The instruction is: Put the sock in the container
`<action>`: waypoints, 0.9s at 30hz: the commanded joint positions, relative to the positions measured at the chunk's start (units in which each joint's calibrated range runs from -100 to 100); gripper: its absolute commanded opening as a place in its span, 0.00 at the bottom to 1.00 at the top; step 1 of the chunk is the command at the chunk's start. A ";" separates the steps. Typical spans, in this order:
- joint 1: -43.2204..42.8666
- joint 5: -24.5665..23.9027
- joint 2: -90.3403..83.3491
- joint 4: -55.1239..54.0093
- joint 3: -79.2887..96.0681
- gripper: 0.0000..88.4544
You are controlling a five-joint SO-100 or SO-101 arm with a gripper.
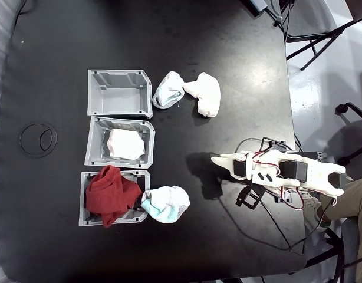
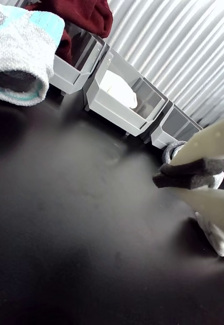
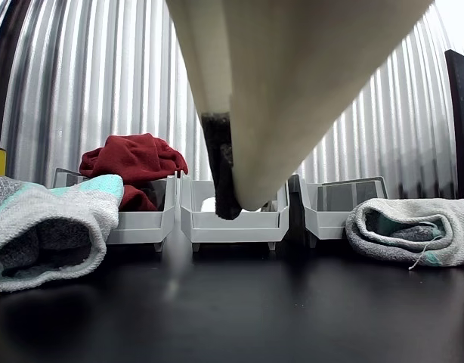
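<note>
A plain white bunched sock [image 1: 125, 143] lies inside the middle grey container [image 1: 97, 143] of a row of three; the wrist view also shows this sock [image 2: 119, 89] in its container [image 2: 114, 109]. A second plain white sock [image 1: 206, 94] lies on the black table to the right of the top bin. My gripper [image 1: 216, 159] hangs low over bare table, well right of the bins, shut with nothing between its foam-padded fingers [image 2: 190, 172]. In the other view the gripper [image 3: 230, 210] points at the middle container [image 3: 232, 224].
The top bin [image 1: 119, 91] is empty; the bottom bin [image 1: 85, 200] holds red cloth [image 1: 110, 191]. White socks with mint trim [image 1: 167, 203] lie beside the top bin [image 1: 168, 89] and the bottom bin. The arm's base and cables [image 1: 299, 177] sit at the table's right edge.
</note>
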 commanded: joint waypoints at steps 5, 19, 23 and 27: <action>-10.15 -5.51 -0.08 -3.91 -6.31 0.01; -10.08 -5.57 0.00 -3.91 -6.94 0.01; -10.08 -5.57 0.17 -3.83 -7.49 0.01; -8.74 -5.57 0.25 -3.74 -10.19 0.01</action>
